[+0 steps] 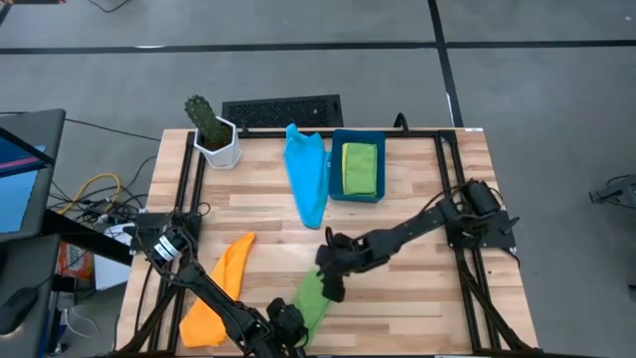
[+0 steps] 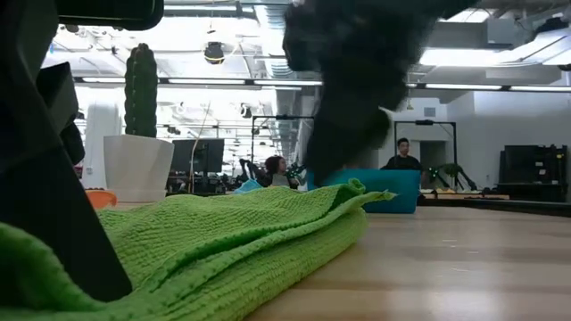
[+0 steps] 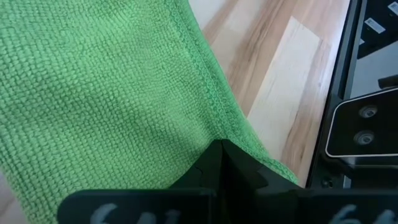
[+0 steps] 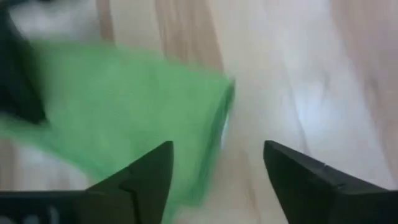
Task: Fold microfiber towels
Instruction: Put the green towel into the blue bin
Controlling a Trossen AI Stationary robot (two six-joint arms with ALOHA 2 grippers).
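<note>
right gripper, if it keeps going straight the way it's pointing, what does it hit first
Most likely the green towel or the bare wooden table beside its edge. The open right gripper points down at that edge; depth is unclear.

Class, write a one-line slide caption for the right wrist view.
Open right claw above the wooden table, beside the green towel.

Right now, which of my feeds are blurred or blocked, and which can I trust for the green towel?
Right wrist view: motion-smeared, green towel soft-edged between the open right gripper. Low view: dark out-of-focus arm blobs block the top and left, ceiling lights glare. Left wrist view: sharp weave, left gripper shut on the hem. High view: evenly lit and clear.
</note>
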